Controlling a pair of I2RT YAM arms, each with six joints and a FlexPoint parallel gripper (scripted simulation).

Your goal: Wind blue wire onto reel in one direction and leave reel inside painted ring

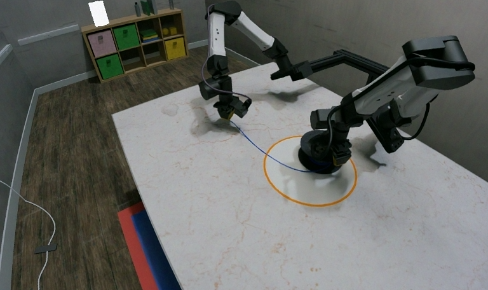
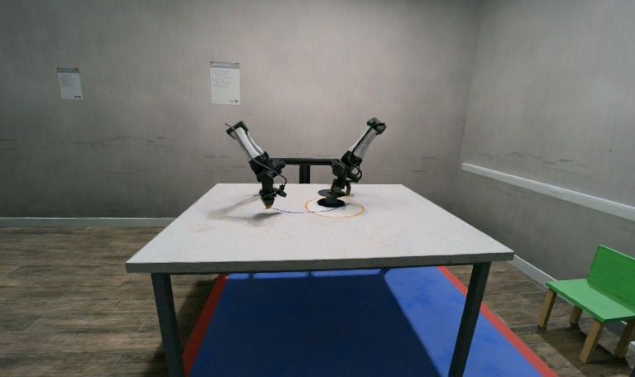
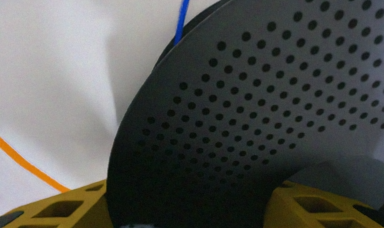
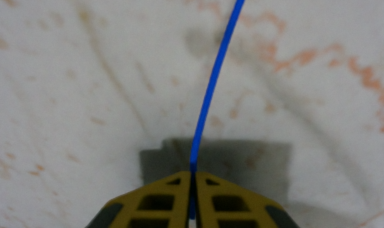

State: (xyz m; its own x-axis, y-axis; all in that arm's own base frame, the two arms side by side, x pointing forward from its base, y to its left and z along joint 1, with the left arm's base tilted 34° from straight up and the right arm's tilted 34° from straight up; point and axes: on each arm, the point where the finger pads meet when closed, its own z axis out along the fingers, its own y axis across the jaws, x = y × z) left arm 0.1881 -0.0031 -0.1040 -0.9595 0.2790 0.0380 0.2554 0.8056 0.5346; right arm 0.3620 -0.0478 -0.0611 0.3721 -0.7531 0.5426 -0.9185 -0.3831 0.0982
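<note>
The reel (image 1: pixel 309 138) (image 2: pixel 331 202) (image 3: pixel 235 103) stands inside the ring (image 1: pixel 265 174) (image 2: pixel 333 217) (image 3: pixel 31 167), with the wire (image 1: pixel 251 141) (image 2: pixel 292 212) (image 3: pixel 183 13) (image 4: pixel 212 83) running from it across the ring's edge.

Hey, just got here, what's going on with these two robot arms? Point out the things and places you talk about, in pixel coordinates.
The left gripper (image 1: pixel 337 160) (image 2: pixel 341 190) (image 3: pixel 189 185) has hold of a black reel (image 1: pixel 310 138) (image 2: pixel 331 202) (image 3: pixel 250 100) within the orange ring (image 1: pixel 312 205) (image 2: pixel 334 217) (image 3: pixel 30 166). The right gripper (image 1: pixel 229 117) (image 2: pixel 267 206) (image 4: pixel 192 180) pinches the blue wire (image 1: pixel 252 142) (image 2: pixel 299 212) (image 3: pixel 183 13) (image 4: pixel 210 88). A long stretch runs unwound between them, so the winding isn't finished.
</note>
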